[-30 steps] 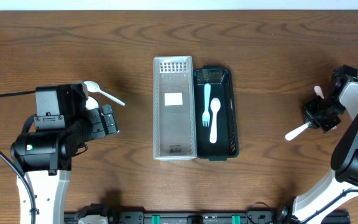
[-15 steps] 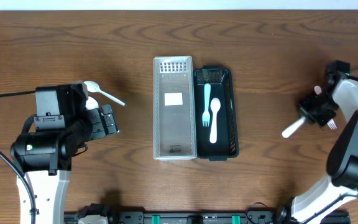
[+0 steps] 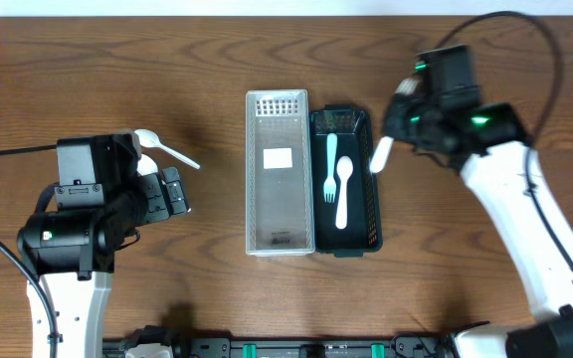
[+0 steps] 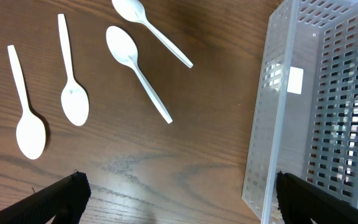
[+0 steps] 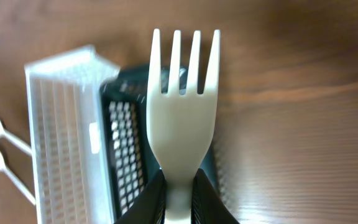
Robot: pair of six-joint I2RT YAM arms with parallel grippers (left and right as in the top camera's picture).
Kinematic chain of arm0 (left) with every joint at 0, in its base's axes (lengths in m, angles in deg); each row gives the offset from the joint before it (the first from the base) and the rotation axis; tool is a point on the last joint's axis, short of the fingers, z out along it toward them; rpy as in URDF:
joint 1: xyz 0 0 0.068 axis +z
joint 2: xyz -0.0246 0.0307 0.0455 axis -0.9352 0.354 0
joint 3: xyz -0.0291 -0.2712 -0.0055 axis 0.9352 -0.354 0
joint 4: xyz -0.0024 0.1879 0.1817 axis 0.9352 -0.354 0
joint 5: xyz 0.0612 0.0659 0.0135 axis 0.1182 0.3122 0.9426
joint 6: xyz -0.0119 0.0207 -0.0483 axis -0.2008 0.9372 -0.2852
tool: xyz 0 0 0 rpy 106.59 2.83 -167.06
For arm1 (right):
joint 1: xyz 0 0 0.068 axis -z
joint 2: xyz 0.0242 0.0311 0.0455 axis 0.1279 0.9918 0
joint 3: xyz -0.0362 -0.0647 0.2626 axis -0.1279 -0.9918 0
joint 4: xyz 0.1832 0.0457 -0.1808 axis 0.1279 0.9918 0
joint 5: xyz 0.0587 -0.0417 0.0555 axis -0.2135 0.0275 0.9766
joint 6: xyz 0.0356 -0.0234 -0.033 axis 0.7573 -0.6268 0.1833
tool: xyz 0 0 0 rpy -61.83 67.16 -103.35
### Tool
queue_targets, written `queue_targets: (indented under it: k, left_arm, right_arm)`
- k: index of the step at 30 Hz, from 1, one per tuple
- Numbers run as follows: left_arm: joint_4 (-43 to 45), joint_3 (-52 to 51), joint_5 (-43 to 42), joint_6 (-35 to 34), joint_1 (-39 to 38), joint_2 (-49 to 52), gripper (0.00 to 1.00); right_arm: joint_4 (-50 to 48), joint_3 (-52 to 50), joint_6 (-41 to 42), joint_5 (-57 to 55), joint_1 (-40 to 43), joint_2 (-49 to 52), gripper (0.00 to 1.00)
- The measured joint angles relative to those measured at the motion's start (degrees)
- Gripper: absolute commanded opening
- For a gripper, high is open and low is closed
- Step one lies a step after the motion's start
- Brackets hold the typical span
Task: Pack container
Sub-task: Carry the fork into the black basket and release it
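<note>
Packing is partly done. A packed fork [image 3: 329, 159] and packed spoon [image 3: 343, 199] lie lengthwise in the dark basket [image 3: 372, 209], and the clear basket [image 3: 277, 214] looks empty. Four loose spoons [image 4: 135, 68] lie beside the wide-open, empty left gripper [image 3: 172, 191]. The right gripper [image 5: 176, 202] pinches the held fork [image 5: 183, 118] above that basket's right rim. Its tines point away from the fingers, and its long axis apparently slants toward the basket.

No words or numbers could be read anywhere. White sticker [image 3: 279, 157] sat on floor of clear basket [image 3: 250, 199]. It looked blank from overhead. In left wrist view it was only a plain white patch, nothing to read.
</note>
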Motion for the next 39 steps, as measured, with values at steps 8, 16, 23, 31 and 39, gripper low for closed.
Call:
queue_targets:
  k: [8,16,23,31,39]
  left_arm:
    - [0.0,0.0,0.0,0.0,0.0,0.0,0.98]
    - [0.0,0.0,0.0,0.0,0.0,0.0,0.98]
    - [0.0,0.0,0.0,0.0,0.0,0.0,0.98]
    - [0.0,0.0,0.0,0.0,0.0,0.0,0.98]
    - [-0.02,0.02,0.0,0.0,0.0,0.0,0.98]
  right_arm:
    - [0.42,-0.07,-0.57,-0.09,-5.14,12.92,0.02]
    - [0.15,-0.26,-5.05,0.02,-7.91,25.42,0.11]
    - [-1.16,-0.55,-8.17,0.04,-8.31,26.12,0.3]
    - [7.82,5.97,-12.87,0.2,-8.22,25.92,0.52]
    - [17.46,26.58,-17.4,-0.26,-1.84,17.31,0.62]
